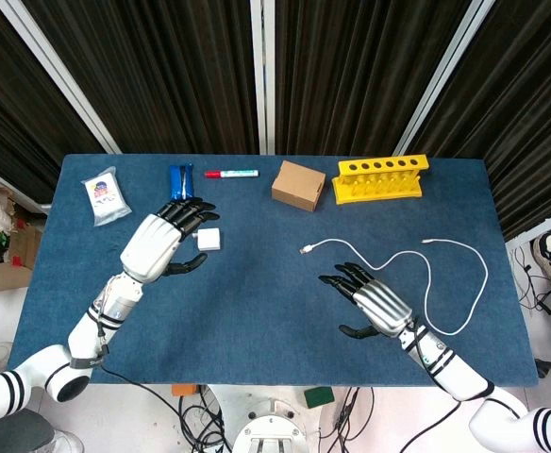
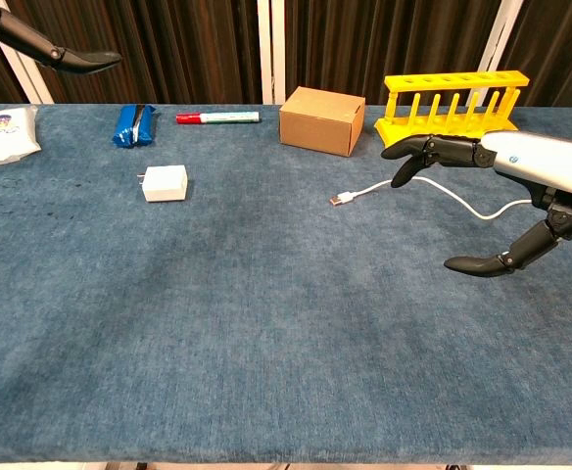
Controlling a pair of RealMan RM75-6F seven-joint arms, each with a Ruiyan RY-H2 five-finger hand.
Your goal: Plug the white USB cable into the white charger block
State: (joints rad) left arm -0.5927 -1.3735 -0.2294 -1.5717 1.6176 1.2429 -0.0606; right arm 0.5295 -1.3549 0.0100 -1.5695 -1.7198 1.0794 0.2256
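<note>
The white charger block (image 1: pixel 208 239) (image 2: pixel 165 183) lies on the blue table, prongs to the left in the chest view. My left hand (image 1: pixel 165 242) hovers just left of it, fingers spread, holding nothing; only fingertips (image 2: pixel 80 61) show in the chest view. The white USB cable (image 1: pixel 417 260) snakes across the right half, its USB plug (image 1: pixel 306 250) (image 2: pixel 341 200) lying free toward the middle. My right hand (image 1: pixel 375 300) (image 2: pixel 501 196) is open, fingers pointing at the plug from the right, not touching the cable.
Along the far edge stand a cardboard box (image 1: pixel 297 185), a yellow tube rack (image 1: pixel 380 177), a red-capped marker (image 1: pixel 231 174), a blue packet (image 1: pixel 180 178) and a clear bag (image 1: pixel 105 195). The table's blue cloth (image 1: pixel 257 321) stretches to the front.
</note>
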